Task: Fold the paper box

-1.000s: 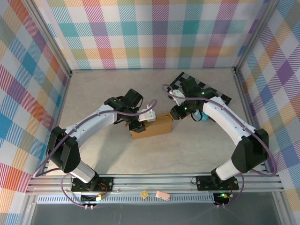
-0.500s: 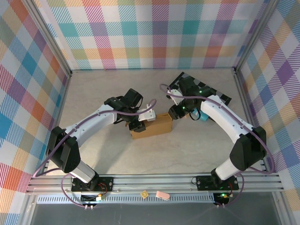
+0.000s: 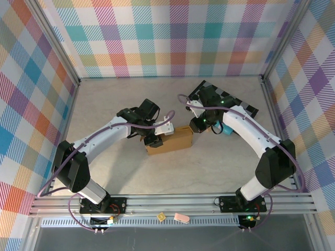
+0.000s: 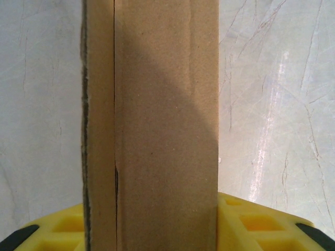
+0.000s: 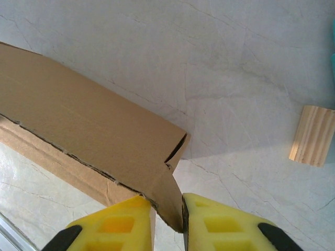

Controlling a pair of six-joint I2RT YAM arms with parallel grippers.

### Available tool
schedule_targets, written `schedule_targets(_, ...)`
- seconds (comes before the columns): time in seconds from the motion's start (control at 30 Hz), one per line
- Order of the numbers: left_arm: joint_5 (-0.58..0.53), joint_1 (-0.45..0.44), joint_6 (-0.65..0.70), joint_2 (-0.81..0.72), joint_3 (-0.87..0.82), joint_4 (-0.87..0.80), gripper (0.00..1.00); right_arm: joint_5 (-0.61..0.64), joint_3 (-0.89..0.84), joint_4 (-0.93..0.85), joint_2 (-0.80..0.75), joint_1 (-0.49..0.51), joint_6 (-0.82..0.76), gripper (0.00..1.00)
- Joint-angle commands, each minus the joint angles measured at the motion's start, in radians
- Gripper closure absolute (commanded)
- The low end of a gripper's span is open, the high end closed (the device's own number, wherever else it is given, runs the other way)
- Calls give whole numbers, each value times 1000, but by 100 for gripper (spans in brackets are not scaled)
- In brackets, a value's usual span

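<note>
**One arm grips, another closes on brown box at centre of worktop**

The box [image 3: 170, 140], folded into a long, flat brown carton, lay near the middle of the pale worktop [image 3: 209, 172], its length running roughly between the left and right edges. The left gripper [image 3: 156, 137] was clamped across the box's left end; its wrist camera showed the cardboard filling the gap between the two yellow fingers [image 4: 251, 225], with a seam running down the upper face. The right gripper [image 5: 167, 217] met the box's right end, where its fingers were closing on the edge of a side flap standing slightly out from the body at the corner. A torn, rough edge ran along the side of the box that faced that camera. A small ribbed wooden block [image 5: 313, 135] stood on the worktop well apart from the box. A black-and-grey checkered board [image 3: 238, 104] lay by the far right corner, partly under the right arm, with a teal object [image 3: 229, 130] just beside it.
</note>
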Motion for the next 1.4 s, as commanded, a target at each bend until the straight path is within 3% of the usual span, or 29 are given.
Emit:
schedule_targets(0.0, 14, 9, -5, 14, -7, -16, 56, 13, 14, -19, 5, 6, 8, 80)
schedule_targets(0.37, 9, 9, -25, 17, 4, -6, 54, -6, 30, -39, 7, 21, 60, 100)
schedule_targets(1.17, 14, 9, -61, 25, 5, 14, 52, -76, 215, -216, 143, 25, 390, 100)
schedule_targets(1.37, 13, 10, -66, 33, 13, 17, 52, -40, 219, -228, 157, 37, 432, 100)
